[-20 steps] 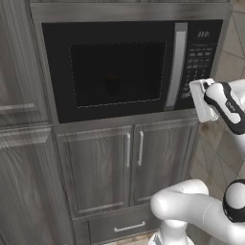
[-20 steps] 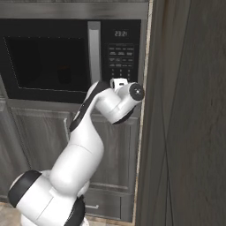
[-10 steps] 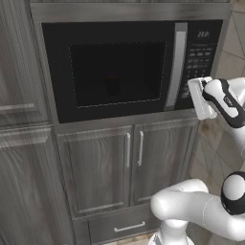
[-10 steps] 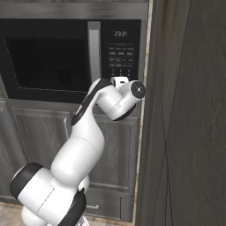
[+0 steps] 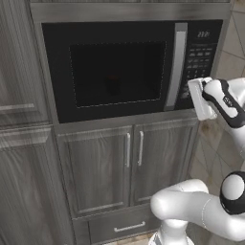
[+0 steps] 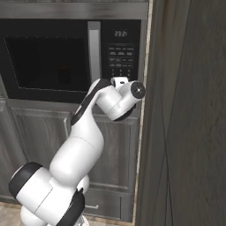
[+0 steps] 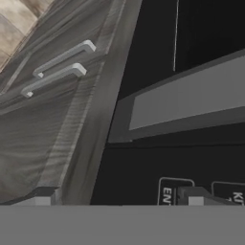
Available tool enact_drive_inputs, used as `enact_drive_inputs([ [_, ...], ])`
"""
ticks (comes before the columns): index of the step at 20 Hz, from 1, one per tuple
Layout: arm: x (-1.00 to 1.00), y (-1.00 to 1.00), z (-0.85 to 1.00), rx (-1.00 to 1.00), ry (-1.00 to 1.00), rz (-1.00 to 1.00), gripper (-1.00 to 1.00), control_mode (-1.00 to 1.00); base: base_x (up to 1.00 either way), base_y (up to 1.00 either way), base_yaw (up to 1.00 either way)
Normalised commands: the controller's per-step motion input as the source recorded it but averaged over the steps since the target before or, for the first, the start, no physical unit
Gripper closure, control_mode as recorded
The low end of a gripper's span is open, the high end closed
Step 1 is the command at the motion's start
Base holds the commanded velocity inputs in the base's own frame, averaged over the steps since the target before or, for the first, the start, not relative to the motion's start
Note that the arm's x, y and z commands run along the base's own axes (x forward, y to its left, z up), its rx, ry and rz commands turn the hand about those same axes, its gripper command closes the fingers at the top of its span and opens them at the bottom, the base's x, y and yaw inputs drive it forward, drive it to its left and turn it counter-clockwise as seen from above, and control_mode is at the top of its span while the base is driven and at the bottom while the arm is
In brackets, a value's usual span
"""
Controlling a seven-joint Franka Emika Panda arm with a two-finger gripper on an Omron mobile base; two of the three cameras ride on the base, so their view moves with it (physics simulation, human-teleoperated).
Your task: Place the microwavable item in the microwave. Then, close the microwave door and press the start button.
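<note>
Directly ahead of the pincer, whose fingertips are spread apart and empty, the microwave keypad panel is seen; leftward, the microwave door is closed.

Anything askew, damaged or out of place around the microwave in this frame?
Nothing stands out. The microwave door sits shut and flush, a small dark item is dimly visible behind its window, the cabinet doors below are closed, and the open gripper faces the keypad.
</note>
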Motion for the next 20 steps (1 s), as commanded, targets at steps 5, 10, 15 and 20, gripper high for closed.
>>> enact_drive_inputs([
  [5, 0.42, 0.0, -0.31, 0.0, 0.02, 0.0, -1.0, -1.0, 0.0, 0.0, 0.0],
  [10, 0.42, 0.0, -0.39, 0.0, 0.0, 0.0, -1.0, -1.0, 0.0, 0.0, 0.0],
  [15, 0.33, 0.0, -0.5, 0.0, 0.0, 0.0, -1.0, -1.0, 0.0, 0.0, 0.0],
  [20, 0.37, 0.0, -0.58, 0.0, 0.0, 0.0, -1.0, -1.0, 0.0, 0.0, 0.0],
])
